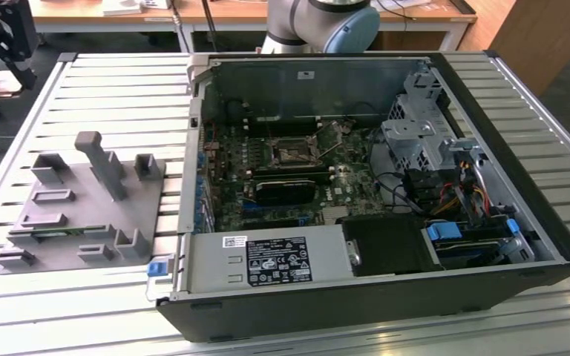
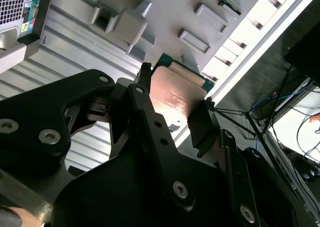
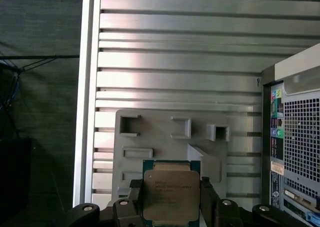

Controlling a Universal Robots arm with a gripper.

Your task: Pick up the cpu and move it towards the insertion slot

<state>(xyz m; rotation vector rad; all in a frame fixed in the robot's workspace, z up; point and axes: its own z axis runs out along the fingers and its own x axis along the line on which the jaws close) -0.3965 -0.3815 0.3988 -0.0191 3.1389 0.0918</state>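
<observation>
Slatted aluminium table (image 1: 107,96), wooden desks (image 1: 235,9) behind it in the exterior view. On the slats, toward the exterior view's right, an open computer case (image 1: 364,315) lying on its side with the motherboard (image 1: 295,189) facing up. Near the board's middle, the insertion slot (image 1: 292,150), black-framed and dark in the centre. Just beside the case, toward the exterior view's left, a grey fixture (image 1: 77,204) with upright posts and shallow pockets. In the first wrist view, the gripper (image 3: 171,209) clamped on the cpu (image 3: 171,189), a black finger (image 3: 136,202) pressed to each of two opposite edges, silvery top toward the camera, green rim around it. Held up off the table, clear of slats and fixture. In the second wrist view, poised over the fixture's outer end near the table's edge, dark floor (image 2: 260,74) beyond. Outside the case, well apart from the slot.
</observation>
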